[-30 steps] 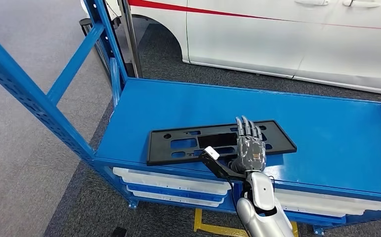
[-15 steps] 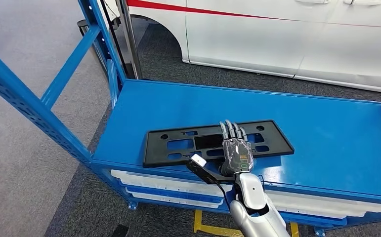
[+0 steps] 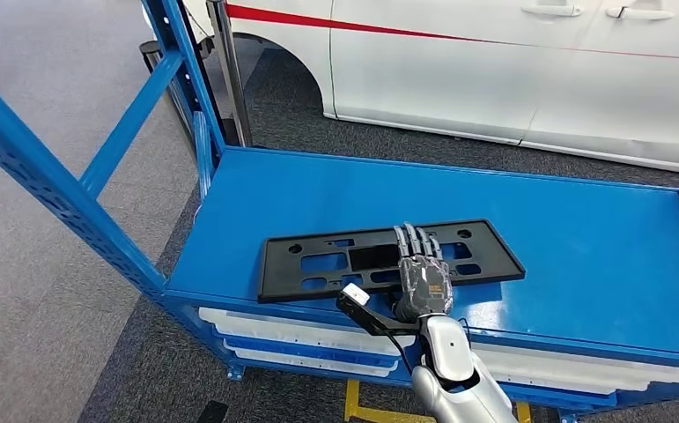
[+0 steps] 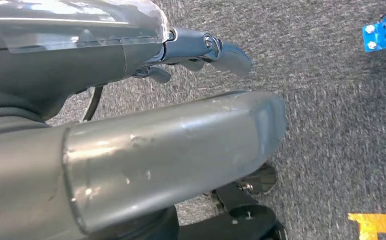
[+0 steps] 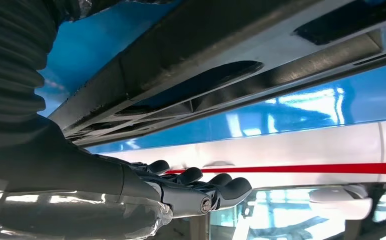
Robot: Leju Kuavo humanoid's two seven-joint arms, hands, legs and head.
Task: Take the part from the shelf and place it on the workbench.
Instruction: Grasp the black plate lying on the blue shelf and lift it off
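Part [image 3: 380, 257]: a flat black rectangular plate with cut-outs, lying on the blue shelf [image 3: 582, 238] near its front edge. Its long axis runs left to right along that edge, with the right end turned slightly toward the rear of the shelf; it lies flat, broad face up.

Largest item in view is the white car [image 3: 512, 62] with a red stripe, standing behind the shelf on grey carpet. Next, the shelf itself, a blue steel deck with slanted blue frame members at the left. Under the deck front, white trays [image 3: 309, 330] are stacked.

Right hand [image 3: 422, 273] hovers palm down above the part, at about the middle of its length and over its near half, fingers extended and close together, pointing toward the car. In the right wrist view the fingers [image 5: 221, 187] are straight and clear of the plate's surface; nothing is gripped.

Left hand [image 4: 201, 50] hangs over the carpet, fingers loosely curled, nothing in it; it is open.
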